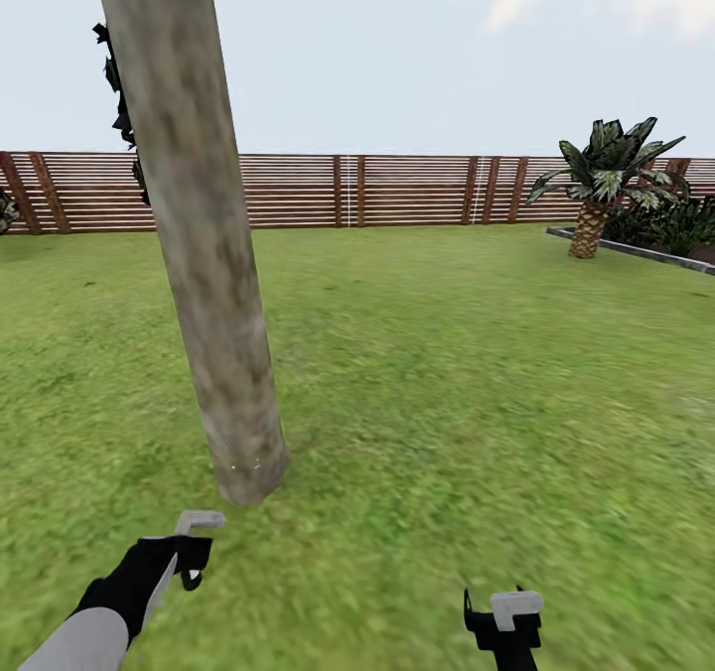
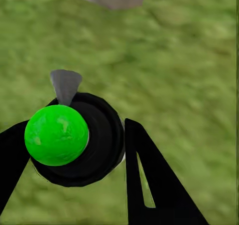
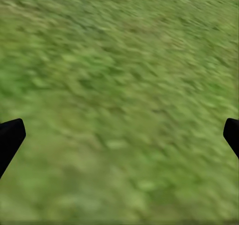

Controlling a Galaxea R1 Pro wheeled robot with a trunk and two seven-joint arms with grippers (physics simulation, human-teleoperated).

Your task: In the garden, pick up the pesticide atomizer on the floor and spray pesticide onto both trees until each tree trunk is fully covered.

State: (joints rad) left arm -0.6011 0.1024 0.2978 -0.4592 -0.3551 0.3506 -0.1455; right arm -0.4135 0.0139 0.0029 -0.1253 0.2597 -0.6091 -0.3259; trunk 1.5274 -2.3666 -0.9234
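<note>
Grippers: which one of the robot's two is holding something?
The left gripper: its fingers clamp the atomizer with the green ball top. The right gripper is spread wide over bare grass.

A green lawn (image 1: 447,373) is carrying a grey trunk (image 1: 214,284), which is standing on it, and a palm (image 1: 596,195) far off.

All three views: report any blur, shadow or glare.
Head view: sharp mottled grey-brown tree trunk, grass smeared up close, no shadows. Left wrist view: glossy green ball crisp, lawn soft. Right wrist view: lawn blurred throughout; no glare.
</note>
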